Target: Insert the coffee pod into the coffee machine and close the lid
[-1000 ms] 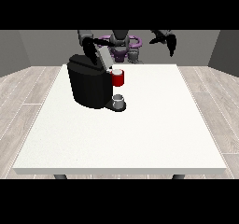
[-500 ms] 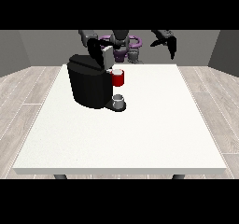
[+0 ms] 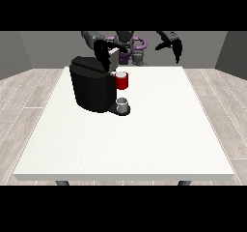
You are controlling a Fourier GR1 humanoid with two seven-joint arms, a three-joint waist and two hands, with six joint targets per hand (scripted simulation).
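Observation:
The black coffee machine (image 3: 91, 88) stands on the white table (image 3: 144, 139), left of centre. A red pod holder (image 3: 122, 81) with a pale top juts from its front. Below it, a small grey cup (image 3: 122, 104) sits on the machine's base. The hand at the view's left (image 3: 102, 53) hovers over the machine's top rear, fingers pointing down against the lid (image 3: 91, 63), which still stands raised. The pod itself cannot be made out. The hand at the view's right (image 3: 171, 45) hangs above the table's far edge, fingers relaxed, holding nothing.
The robot's purple and grey torso (image 3: 126, 45) is behind the table's far edge. Wooden floor surrounds the table.
The hand at the view's left has swung down and forward over the machine. The lid, upright a second ago, is still nearly upright, tipped a little to the right. The other hand has barely shifted.

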